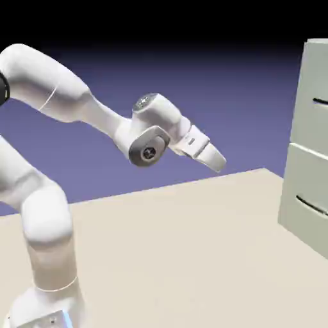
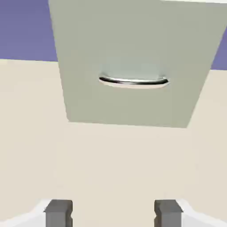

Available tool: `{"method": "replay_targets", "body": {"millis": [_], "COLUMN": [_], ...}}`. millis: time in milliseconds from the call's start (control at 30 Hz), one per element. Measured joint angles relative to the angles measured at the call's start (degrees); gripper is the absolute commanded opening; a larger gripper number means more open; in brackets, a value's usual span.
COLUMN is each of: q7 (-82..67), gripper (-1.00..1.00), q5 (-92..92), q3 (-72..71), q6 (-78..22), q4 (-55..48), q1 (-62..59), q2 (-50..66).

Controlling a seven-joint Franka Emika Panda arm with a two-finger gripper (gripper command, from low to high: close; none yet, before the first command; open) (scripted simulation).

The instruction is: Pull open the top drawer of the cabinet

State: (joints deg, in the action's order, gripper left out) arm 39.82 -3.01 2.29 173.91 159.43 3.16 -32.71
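At three o'clock in the exterior view, we locate the top drawer [image 1: 312, 112], shut in the cabinet [image 1: 296, 186], above the lower drawer [image 1: 311, 205]. Toward nine o'clock, well apart from it, we observe the gripper [image 1: 211, 156], angled downward toward four o'clock, fingertips [image 2: 59, 215] spread wide, holding nothing, above the table [image 1: 173, 256].

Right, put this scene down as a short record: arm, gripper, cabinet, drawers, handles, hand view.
arm: white, reaching toward the cabinet, not touching it
gripper: open, nothing between the fingertips
cabinet: pale grey-green, at the exterior view's right, cut off by the picture's edge
top drawer: closed
lower drawer: closed
handles: dark thin bars, one on each drawer front
hand view: one drawer front with its handle, ahead of the fingertips
table: pale beige
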Motion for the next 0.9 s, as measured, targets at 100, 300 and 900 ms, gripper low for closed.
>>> {"method": "replay_targets", "body": {"millis": [100, 300, 900], "q7": [-6.55, -19.65, -58.95], "gripper": [0.0, 0.0, 0.0], "q5": [-7.48, -22.43, -67.28], "q3": [5.7, 17.11, 51.33], "q6": [-0.25, -0.74, -2.21], "q4": [-3.92, -11.75, -35.26], "q1": [6.15, 18.45, 55.36], "q2": [-0.13, -0.39, -1.18]}}
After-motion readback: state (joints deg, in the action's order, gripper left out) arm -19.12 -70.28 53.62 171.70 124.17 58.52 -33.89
